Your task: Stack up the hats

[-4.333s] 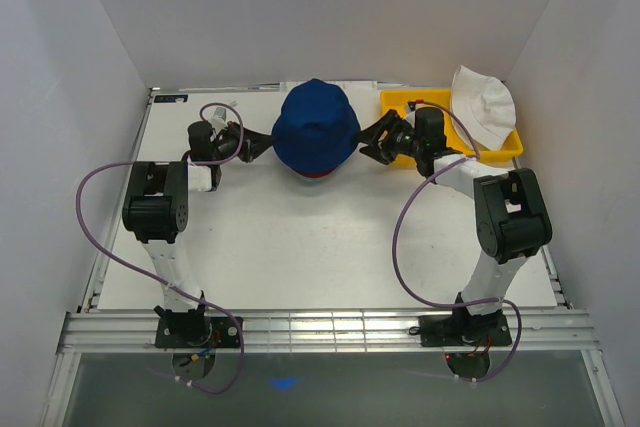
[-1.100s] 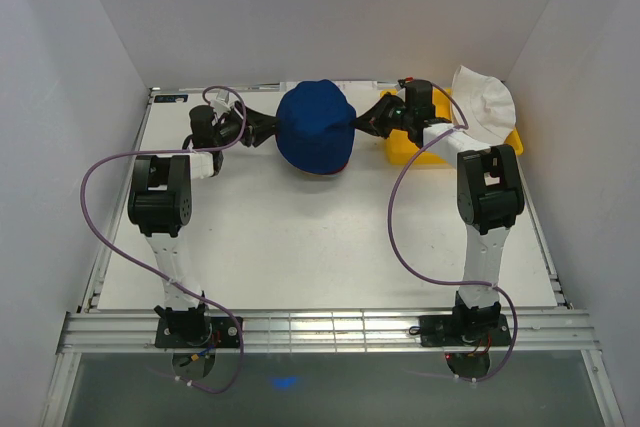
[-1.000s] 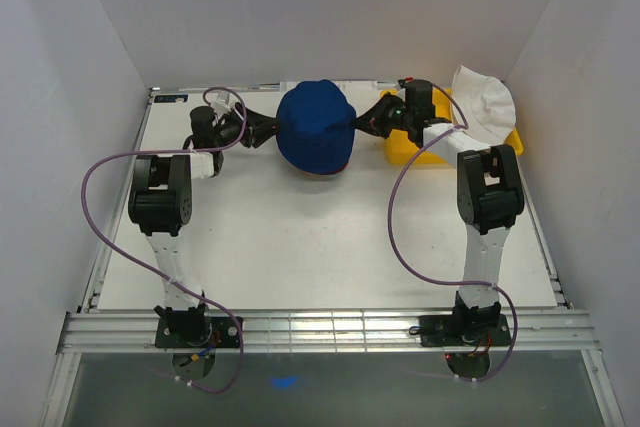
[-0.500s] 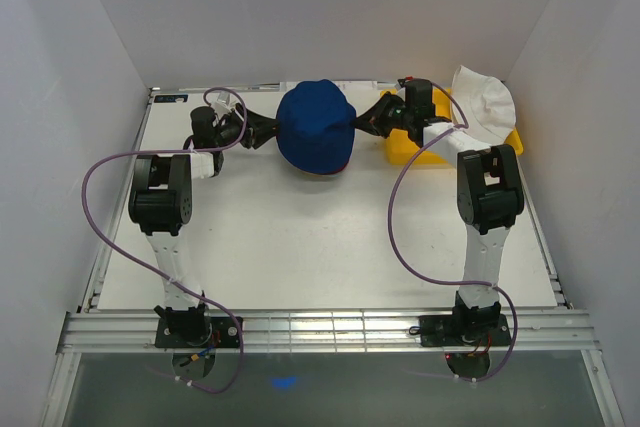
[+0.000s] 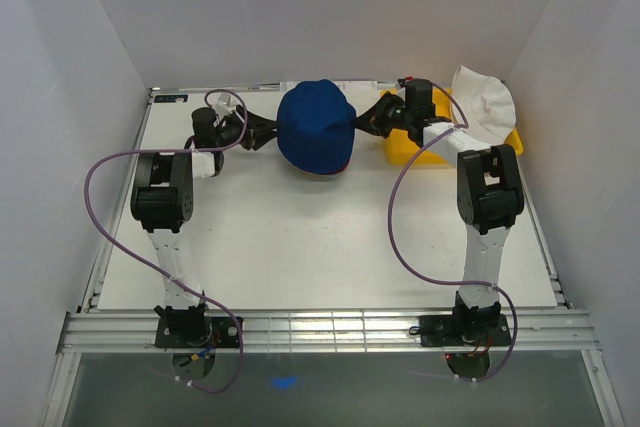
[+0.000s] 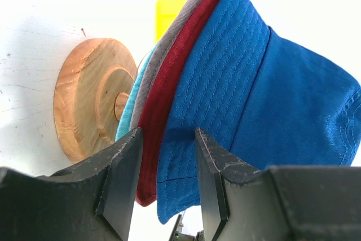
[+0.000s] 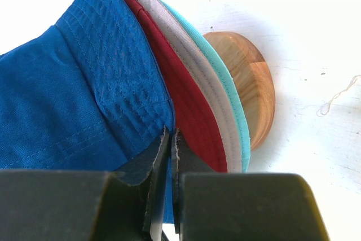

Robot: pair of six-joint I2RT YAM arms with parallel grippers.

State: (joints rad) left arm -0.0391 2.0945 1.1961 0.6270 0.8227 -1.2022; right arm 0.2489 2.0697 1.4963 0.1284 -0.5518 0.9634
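Note:
A blue hat (image 5: 315, 127) tops a stack of hats on a wooden stand (image 6: 90, 100) at the back middle of the table. Under its brim show the dark red hat (image 6: 169, 94), the grey hat (image 6: 148, 83) and the teal hat (image 6: 128, 117). My left gripper (image 5: 268, 130) is at the stack's left side, open, its fingers straddling the blue and red brims (image 6: 168, 139) without pinching them. My right gripper (image 5: 362, 125) is at the right side, shut on the blue hat's brim edge (image 7: 171, 139). A white hat (image 5: 485, 102) lies on the yellow tray (image 5: 412, 153).
The yellow tray stands at the back right, right behind my right wrist. White walls close in the table on three sides. Purple cables loop off both arms over the white tabletop (image 5: 300, 237).
Since the oldest frame both grippers have moved back and in against the blue hat's brim, and its brim is drawn in closer around the stack. Over the last second nothing visibly moves.

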